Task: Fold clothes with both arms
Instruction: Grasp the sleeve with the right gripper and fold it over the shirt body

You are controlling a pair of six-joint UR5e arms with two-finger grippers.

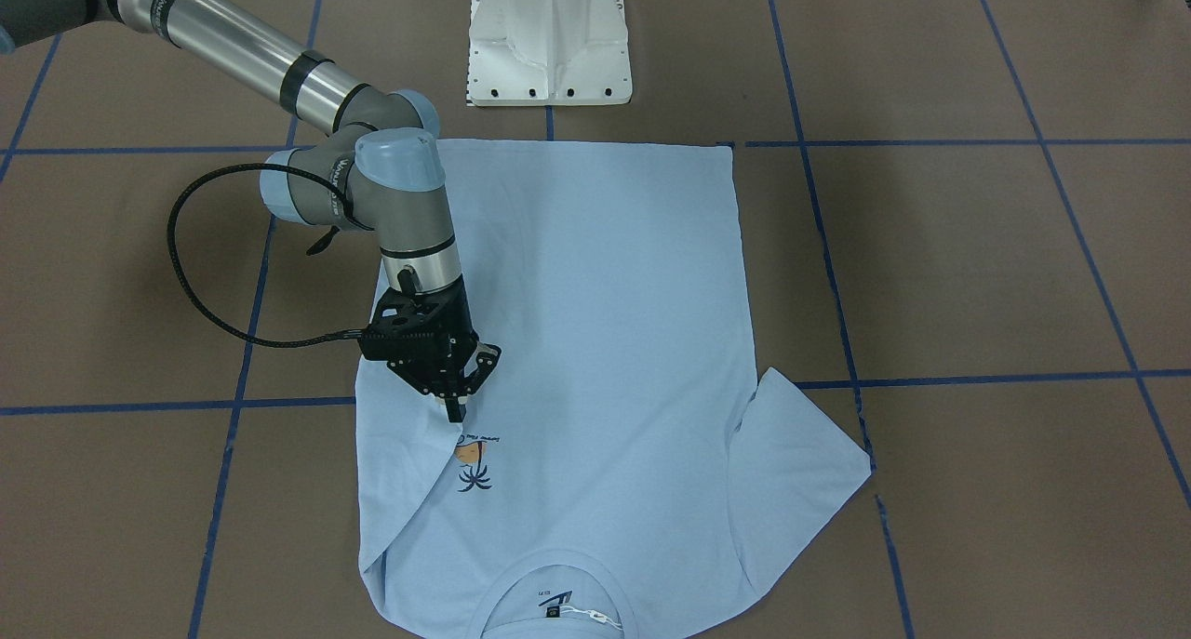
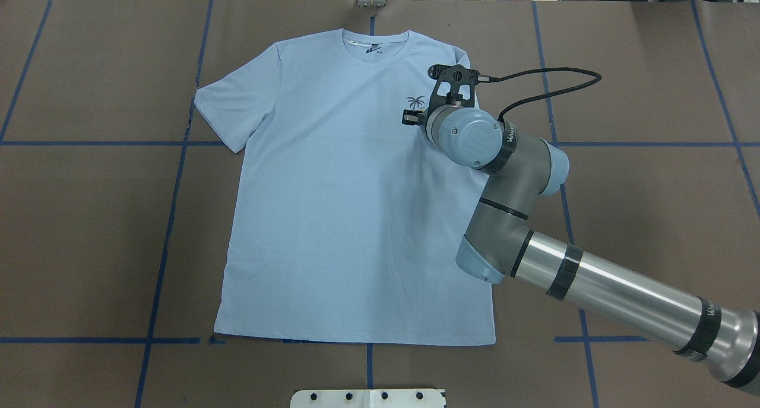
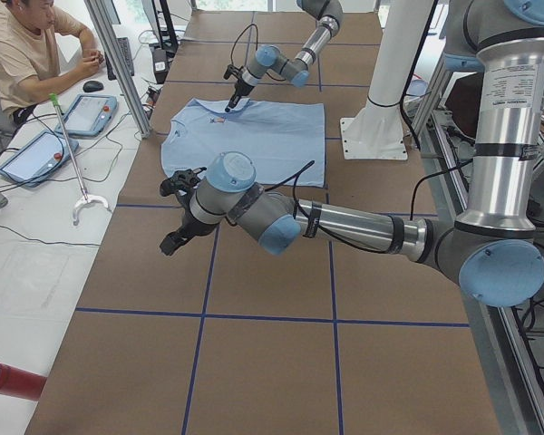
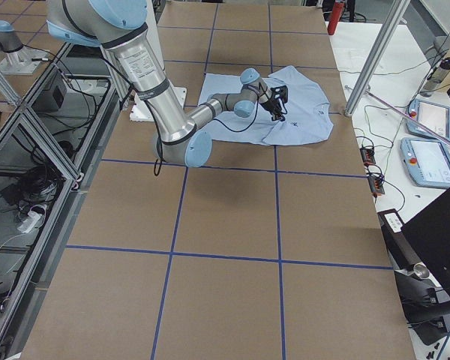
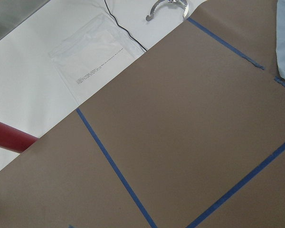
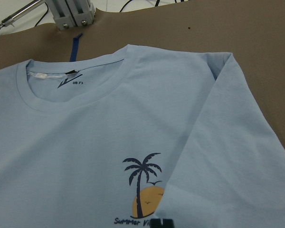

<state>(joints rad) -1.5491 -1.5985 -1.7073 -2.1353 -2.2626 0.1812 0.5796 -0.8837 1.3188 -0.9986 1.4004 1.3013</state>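
The light blue T-shirt (image 2: 338, 218) lies flat on the brown table, collar toward the far edge from the robot. One sleeve (image 6: 228, 142) is folded inward over the chest, and its edge covers part of the orange-and-black palm print (image 6: 142, 183). My right gripper (image 1: 455, 406) is shut on that sleeve's edge, just beside the print (image 1: 475, 467). The other sleeve (image 1: 800, 462) lies spread out. The dark neck label (image 6: 69, 80) shows in the collar. My left gripper (image 3: 170, 243) hovers over bare table beside the shirt; I cannot tell whether it is open or shut.
The white pedestal base (image 1: 549, 44) stands behind the shirt's hem. A black cable (image 1: 186, 276) loops out from the right wrist. Blue tape lines (image 2: 172, 176) grid the table. A person (image 3: 27, 54) sits at a side desk, and a red cylinder (image 5: 9, 135) lies off the table's edge.
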